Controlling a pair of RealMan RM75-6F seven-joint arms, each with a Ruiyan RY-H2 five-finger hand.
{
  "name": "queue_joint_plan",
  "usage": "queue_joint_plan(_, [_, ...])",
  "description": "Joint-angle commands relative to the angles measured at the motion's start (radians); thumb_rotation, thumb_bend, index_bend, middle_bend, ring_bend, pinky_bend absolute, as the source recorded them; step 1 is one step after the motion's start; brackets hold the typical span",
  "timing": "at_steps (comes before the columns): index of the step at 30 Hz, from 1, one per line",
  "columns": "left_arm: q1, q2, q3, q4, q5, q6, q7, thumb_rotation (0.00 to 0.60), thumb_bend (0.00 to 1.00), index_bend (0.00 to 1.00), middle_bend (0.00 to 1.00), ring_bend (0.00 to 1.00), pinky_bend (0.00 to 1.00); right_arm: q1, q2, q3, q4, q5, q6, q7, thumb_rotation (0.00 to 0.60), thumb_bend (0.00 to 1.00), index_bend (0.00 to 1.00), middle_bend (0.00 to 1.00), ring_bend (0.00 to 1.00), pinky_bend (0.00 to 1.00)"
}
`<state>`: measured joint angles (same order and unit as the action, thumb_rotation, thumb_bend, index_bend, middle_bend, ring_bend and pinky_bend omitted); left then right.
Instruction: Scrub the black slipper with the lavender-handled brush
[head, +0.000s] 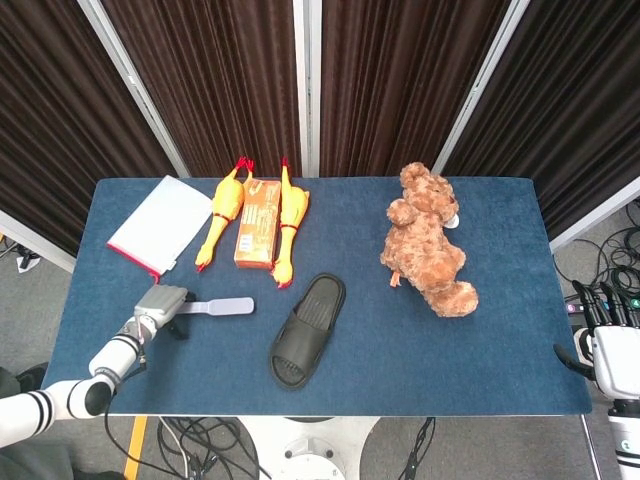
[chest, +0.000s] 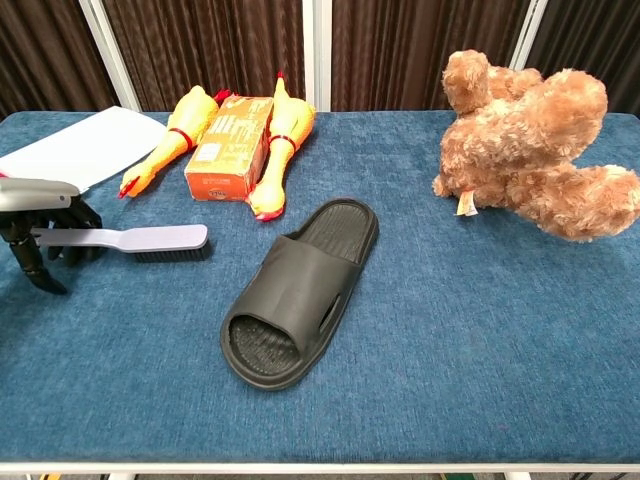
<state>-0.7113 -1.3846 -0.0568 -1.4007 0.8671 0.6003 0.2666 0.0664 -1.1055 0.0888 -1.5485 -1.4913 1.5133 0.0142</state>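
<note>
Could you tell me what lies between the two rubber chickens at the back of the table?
An orange box lies between the two rubber chickens, lengthwise and close against both. The head view shows it best.

The bench (chest: 480, 380) was deep blue. The slipper (chest: 298, 292) was black, the brush (chest: 128, 238) lavender with dark bristles. Two rubber chickens (chest: 172, 138) were yellow with red trim, the box (chest: 228, 145) orange, the teddy bear (chest: 530, 142) tan-brown, the curtains (head: 410, 85) dark brown.

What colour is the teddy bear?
The teddy bear is light brown all over, fluffy. It shows best in the chest view.
</note>
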Motion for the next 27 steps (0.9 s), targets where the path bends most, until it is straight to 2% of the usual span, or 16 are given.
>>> queue_joint_plan(1, [-0.016,0.015,0.01,-0.01,-0.004,-0.029,-0.013,0.6,0.15,0.54,0.63,0.55,0.62,0.001,0.0,-0.001,-0.002,-0.001,-0.003,0.003,0.6,0.07,0.06,0.16,0.0,0.09])
queue_joint_plan(8, [-0.043,0.022,0.021,-0.019,-0.012,-0.058,-0.043,0.6,0.24,0.57,0.65,0.58,0.62,-0.002,0.001,-0.001,-0.004,-0.002,0.002,0.007,0.6,0.07,0.06,0.16,0.0,0.09])
queue_joint_plan(12, [-0.056,0.014,0.021,-0.012,-0.022,-0.066,-0.062,0.6,0.29,0.64,0.72,0.64,0.67,-0.003,0.001,-0.001,-0.002,-0.004,0.004,0.012,0.6,0.07,0.06,0.16,0.0,0.09])
queue_joint_plan(16, [-0.08,0.0,0.029,-0.001,-0.039,-0.076,-0.059,0.6,0.3,0.67,0.74,0.66,0.71,-0.001,0.001,-0.001,0.0,-0.005,0.003,0.017,0.6,0.07,0.06,0.16,0.0,0.09])
queue_joint_plan(18, [-0.091,-0.013,0.03,0.009,-0.054,-0.07,-0.058,0.6,0.32,0.69,0.75,0.67,0.76,-0.001,0.0,-0.001,0.002,-0.007,0.003,0.021,0.6,0.07,0.06,0.17,0.0,0.09])
queue_joint_plan(22, [-0.099,-0.045,0.025,0.026,-0.086,-0.044,-0.069,0.6,0.41,0.8,0.82,0.74,0.87,-0.001,0.0,0.0,0.006,-0.008,0.007,0.031,0.6,0.07,0.06,0.17,0.0,0.09])
queue_joint_plan(27, [-0.068,-0.067,-0.014,0.022,-0.084,0.022,-0.136,0.6,0.45,0.94,0.96,0.86,1.0,-0.004,0.0,-0.001,0.013,-0.009,0.01,0.042,0.6,0.07,0.06,0.18,0.0,0.09])
